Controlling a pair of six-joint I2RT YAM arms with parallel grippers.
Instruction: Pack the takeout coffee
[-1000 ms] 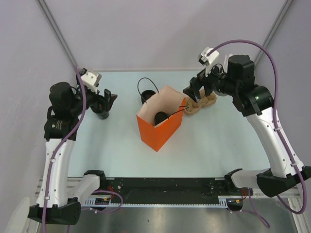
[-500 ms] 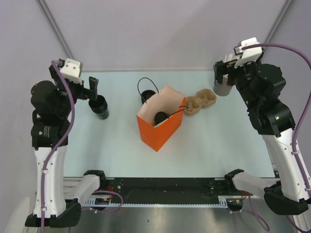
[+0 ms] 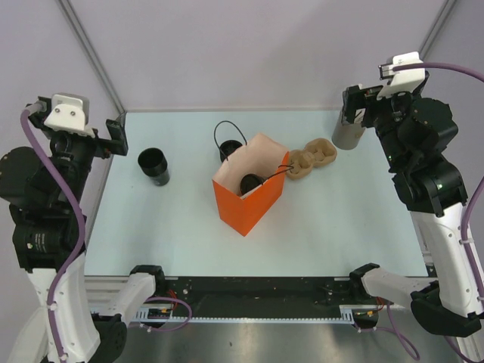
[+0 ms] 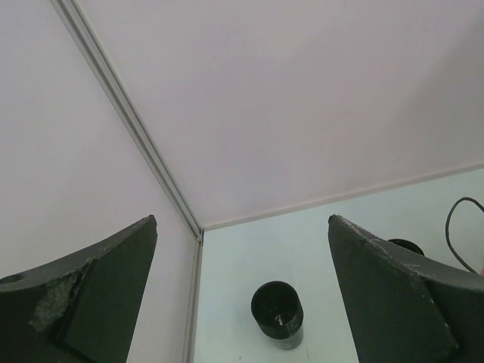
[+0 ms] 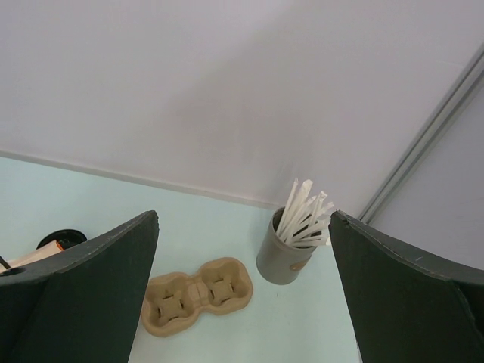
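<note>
Inside orange bag (image 3: 242, 213): takeout coffee (image 3: 249, 184); grey tub (image 5: 281, 262) holds white sticks (image 5: 304, 218)

We see the orange bag (image 3: 246, 203) as matt paper with sharp folds. The cup carrier (image 5: 198, 295) looks like rough brown moulded pulp. The lidless black cup (image 4: 277, 311) has a slight shine. The table (image 3: 340, 227) is smooth and not glossy. The left gripper (image 4: 242, 223) has fingers (image 4: 98, 287) of matt black plastic, and one of them is scuffed grey on a corner.
</note>
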